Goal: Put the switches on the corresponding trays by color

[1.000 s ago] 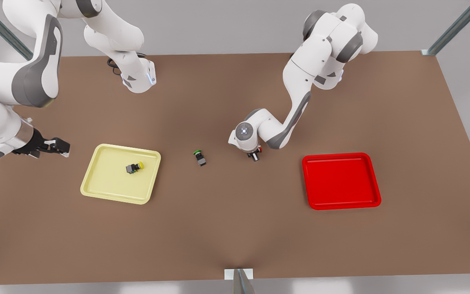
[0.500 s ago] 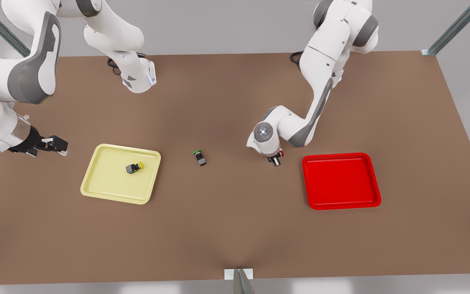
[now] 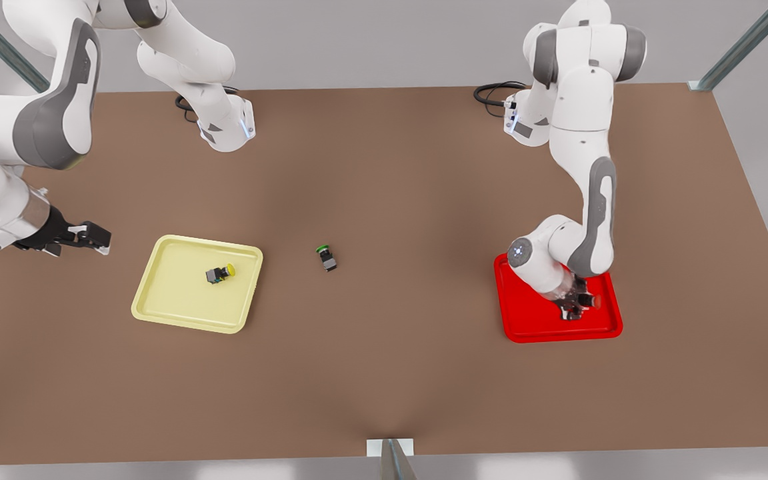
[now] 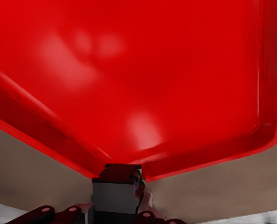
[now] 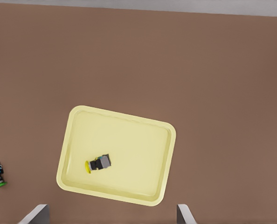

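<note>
The left gripper [image 3: 574, 308], clamped on the red switch [image 4: 116, 189], hangs directly over the red tray [image 3: 524, 327], while the right gripper [image 3: 91, 238], fingers apart, waits beside the yellow tray [image 3: 164, 293]

2 trays [image 3: 184, 313], 3 switches [image 3: 326, 259].

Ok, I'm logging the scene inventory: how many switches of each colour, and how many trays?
Yellow switch: 1, in the yellow tray.
Green switch: 1, on the table.
Red switch: 1, in the left gripper over the red tray.
Trays: 2.
Total: 5.
The right gripper waits open beside the yellow tray.
</note>
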Tool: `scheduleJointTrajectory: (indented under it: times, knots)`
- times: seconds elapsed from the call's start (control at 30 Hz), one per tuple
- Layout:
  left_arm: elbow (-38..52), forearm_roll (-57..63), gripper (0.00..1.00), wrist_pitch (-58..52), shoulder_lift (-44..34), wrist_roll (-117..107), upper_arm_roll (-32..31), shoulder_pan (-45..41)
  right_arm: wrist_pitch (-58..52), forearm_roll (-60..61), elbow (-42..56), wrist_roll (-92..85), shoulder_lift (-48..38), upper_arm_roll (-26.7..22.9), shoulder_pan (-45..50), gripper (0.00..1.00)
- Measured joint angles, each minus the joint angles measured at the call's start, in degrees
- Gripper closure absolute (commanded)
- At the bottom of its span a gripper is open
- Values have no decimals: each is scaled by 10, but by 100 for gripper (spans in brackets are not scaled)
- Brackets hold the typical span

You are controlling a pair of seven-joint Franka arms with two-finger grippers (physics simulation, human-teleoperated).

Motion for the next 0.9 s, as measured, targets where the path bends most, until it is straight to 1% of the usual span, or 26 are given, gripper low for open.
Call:
scheduleJointTrajectory:
  times: [0.07,0.1,0.2,0.23,0.33,0.37,0.4,0.43,0.5,0.53,0.63,0.7,0.73,0.8,0.83,0.87,0.9]
  knots:
    - [0,-1,0,-9,0,10,-1,0,0,0,0,0,0,0,0,0]
    - [0,-39,0,-16,0,18,-1,0,-1,0,0,0,0,0,0,0]
    - [0,-277,0,-34,0,35,-2,0,-1,0,1,0,-1,1,2,0]
    - [0,-333,0,-34,0,35,-2,-1,-1,0,1,0,-1,1,1,0]
    - [0,-432,0,-36,0,35,-2,-1,-1,0,1,0,-1,1,1,0]
    - [0,-451,0,-48,-8,32,-2,-1,-1,0,1,0,0,1,1,0]
    - [1,-471,0,-83,-32,16,-1,-1,-1,0,1,0,0,1,1,0]
    - [7,-489,0,-127,-68,-54,0,-2,0,0,1,0,0,1,1,0]
    - [54,-515,0,-201,-117,-230,-2,-3,0,0,1,0,0,0,1,0]
    - [95,-527,0,-238,-126,-327,-3,-4,0,0,1,0,0,0,0,0]
    - [227,-560,0,-291,-137,-622,-1,-3,2,0,1,0,-1,0,1,0]
    - [315,-572,0,-336,-133,-710,-4,-6,0,0,1,0,-1,0,0,0]
    - [333,-575,0,-347,-135,-715,-14,7,0,0,2,0,-1,0,1,0]
    - [339,-570,0,-352,-167,-724,-193,155,-2,0,2,0,-2,0,0,0]
    - [339,-559,0,-352,-174,-725,-249,200,-2,0,2,0,-1,0,0,0]
    - [339,-551,0,-352,-179,-725,-286,236,-2,0,2,0,-2,1,1,0]
    - [338,-541,0,-352,-180,-725,-296,238,-2,0,2,0,-2,1,2,0]
